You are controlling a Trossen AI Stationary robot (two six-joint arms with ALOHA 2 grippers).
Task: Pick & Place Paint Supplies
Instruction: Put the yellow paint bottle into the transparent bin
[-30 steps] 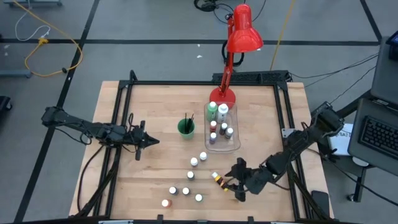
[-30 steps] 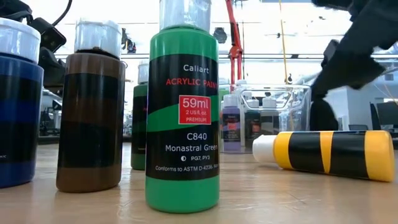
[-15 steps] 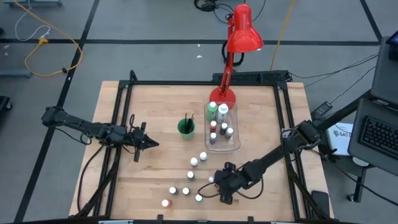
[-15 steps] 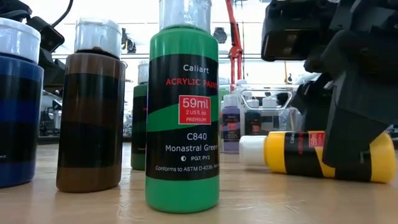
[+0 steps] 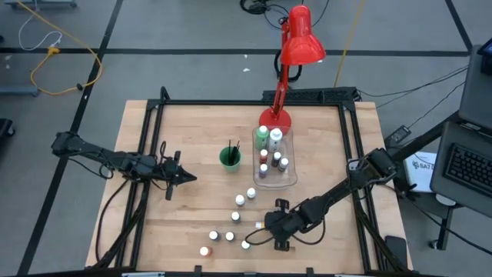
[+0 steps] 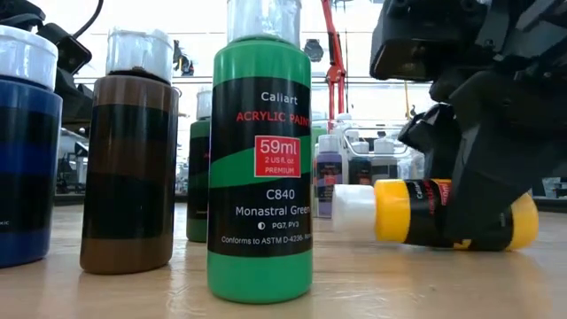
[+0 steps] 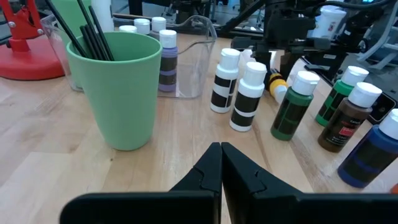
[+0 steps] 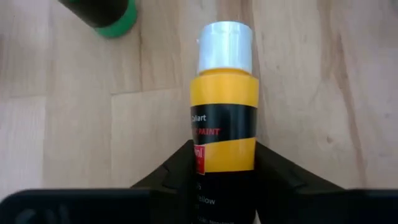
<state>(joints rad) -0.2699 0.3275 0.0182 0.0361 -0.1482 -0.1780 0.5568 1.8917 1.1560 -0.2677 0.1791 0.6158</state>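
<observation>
Lying on its side on the table, the yellow paint bottle (image 8: 224, 118) runs lengthwise between the right gripper's (image 8: 222, 163) fingers, cap pointing away, jaws pinching its body; left gripper (image 7: 221, 163), pressed together, waits well apart.

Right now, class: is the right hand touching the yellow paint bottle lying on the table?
Touching: right wrist view shows the right hand with both fingers pressed against the yellow bottle.
</observation>
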